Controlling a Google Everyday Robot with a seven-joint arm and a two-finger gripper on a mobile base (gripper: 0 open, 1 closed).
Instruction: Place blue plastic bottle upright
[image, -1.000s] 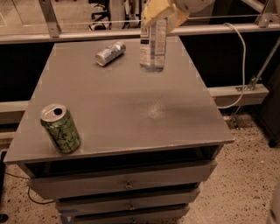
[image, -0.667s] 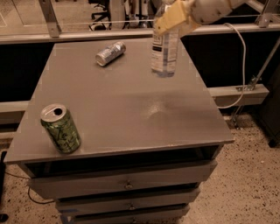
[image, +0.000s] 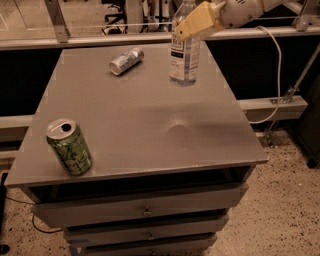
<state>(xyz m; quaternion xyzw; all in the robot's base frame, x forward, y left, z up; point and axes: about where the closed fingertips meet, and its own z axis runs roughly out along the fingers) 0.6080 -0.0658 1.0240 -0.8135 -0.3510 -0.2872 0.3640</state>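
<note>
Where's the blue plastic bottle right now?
The slim blue plastic bottle is held upright above the far right of the grey table, right of the small silver can lying on its side; the cream gripper is at its neck.

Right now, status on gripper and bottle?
Gripper at top of blue plastic bottle, far right of table. Bottle held upright above it. Silver can, green can well clear.

Your table (image: 150, 115) carries two things. The bottle (image: 184, 60) is held upright in the air near the far edge, right of centre. The lying can (image: 126, 60) is left of it, apart. The standing can (image: 70, 147) is at the near left corner. Your gripper (image: 192, 26) is at the bottle's upper part, reaching in from the right. Drawers (image: 145, 210) sit below the top.
</note>
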